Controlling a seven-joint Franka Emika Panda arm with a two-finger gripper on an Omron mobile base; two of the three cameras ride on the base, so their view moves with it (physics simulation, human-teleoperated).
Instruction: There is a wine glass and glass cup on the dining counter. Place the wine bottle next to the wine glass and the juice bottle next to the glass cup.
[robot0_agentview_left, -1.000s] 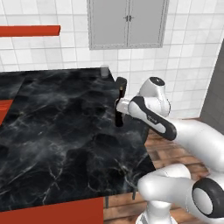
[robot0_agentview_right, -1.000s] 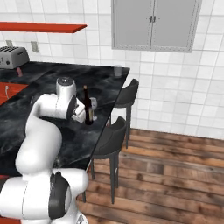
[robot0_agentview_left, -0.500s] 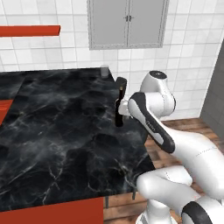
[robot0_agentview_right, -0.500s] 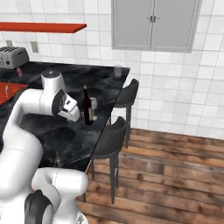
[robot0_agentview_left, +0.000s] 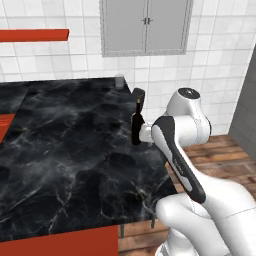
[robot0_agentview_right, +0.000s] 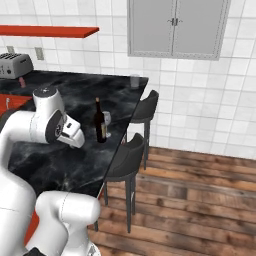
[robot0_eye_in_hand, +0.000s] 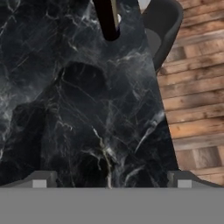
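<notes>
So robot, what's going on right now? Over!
Gripper open, holding nothing. Wine bottle upright on dining counter, wine glass right beside it. Glass cup at far corner. Nothing in the way.

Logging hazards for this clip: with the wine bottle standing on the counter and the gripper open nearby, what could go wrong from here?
1. The wine bottle stands upright close beside the wine glass; a careless swing of the arm could topple either one.
2. Both stand near the dining counter edge above the black chairs, so a knock might send them off.
3. The open gripper hovers well above the marble and could scrape it only if lowered too far.
</notes>
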